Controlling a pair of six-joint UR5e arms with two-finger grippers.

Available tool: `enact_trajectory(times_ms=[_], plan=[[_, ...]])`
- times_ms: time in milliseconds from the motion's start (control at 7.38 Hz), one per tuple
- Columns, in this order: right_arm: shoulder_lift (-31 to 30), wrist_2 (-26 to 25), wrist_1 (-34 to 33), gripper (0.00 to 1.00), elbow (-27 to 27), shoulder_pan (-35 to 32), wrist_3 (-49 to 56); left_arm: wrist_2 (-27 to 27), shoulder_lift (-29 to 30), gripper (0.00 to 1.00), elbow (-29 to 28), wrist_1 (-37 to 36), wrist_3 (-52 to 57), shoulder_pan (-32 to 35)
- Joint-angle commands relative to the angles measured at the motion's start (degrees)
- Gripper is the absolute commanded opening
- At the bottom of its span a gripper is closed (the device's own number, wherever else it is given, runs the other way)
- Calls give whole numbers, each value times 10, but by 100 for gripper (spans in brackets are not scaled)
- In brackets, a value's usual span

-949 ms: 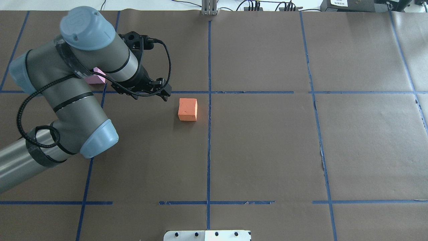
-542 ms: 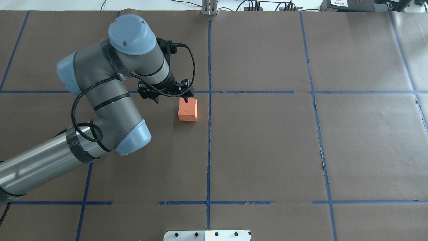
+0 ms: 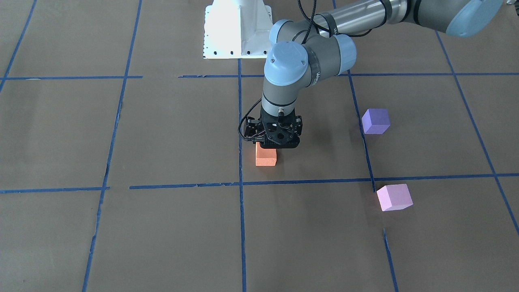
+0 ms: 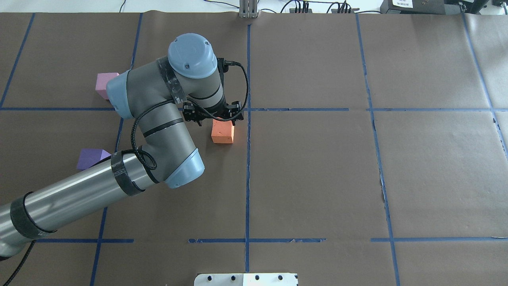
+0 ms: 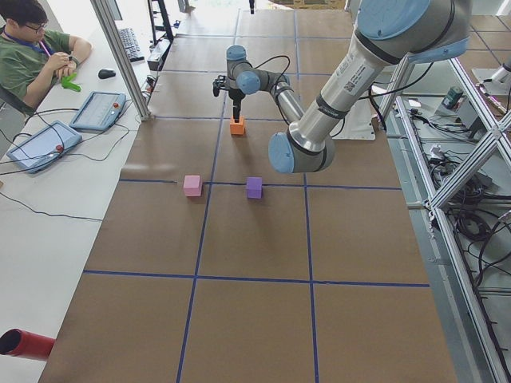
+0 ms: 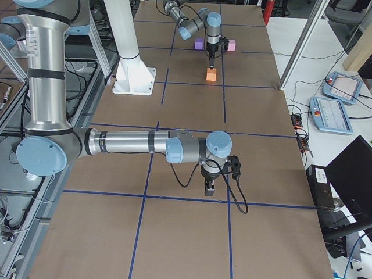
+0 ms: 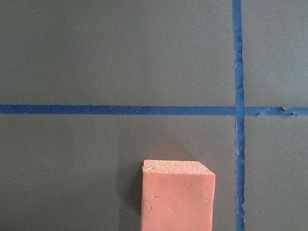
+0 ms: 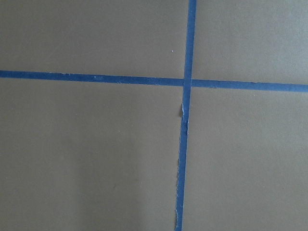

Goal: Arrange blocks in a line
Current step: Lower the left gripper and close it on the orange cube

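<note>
Left claw (image 4: 216, 118) hangs just over the orange cube (image 4: 222, 132), which sits at 8 o'clock of the centre tape cross (image 4: 248, 109) in overhead view. Jaw width: wide open. Risk: an off-centre descent could push or tilt the cube. Pink cube (image 4: 106, 81) is at 10 o'clock of it, purple cube (image 4: 89, 158) approx. 9.

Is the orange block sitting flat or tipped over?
Flat: the orange block rests squarely on the table, top face level.

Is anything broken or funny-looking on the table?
Slightly. The orange block has small dents and a nicked top corner, and the blue tape is ragged in places. Nothing is spilled or toppled.
</note>
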State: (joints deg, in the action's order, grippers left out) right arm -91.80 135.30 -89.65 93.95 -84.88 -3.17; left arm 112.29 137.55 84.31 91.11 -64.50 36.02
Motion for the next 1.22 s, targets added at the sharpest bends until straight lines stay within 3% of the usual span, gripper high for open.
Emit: enact_trajectory(times_ms=[0,1085], plan=[[0,0,0,100,0,1,0,-27,1,100,-21,23,-2,-9],[0,0,0,100,0,1,0,-40,17,100,-89,76,-8,-20]])
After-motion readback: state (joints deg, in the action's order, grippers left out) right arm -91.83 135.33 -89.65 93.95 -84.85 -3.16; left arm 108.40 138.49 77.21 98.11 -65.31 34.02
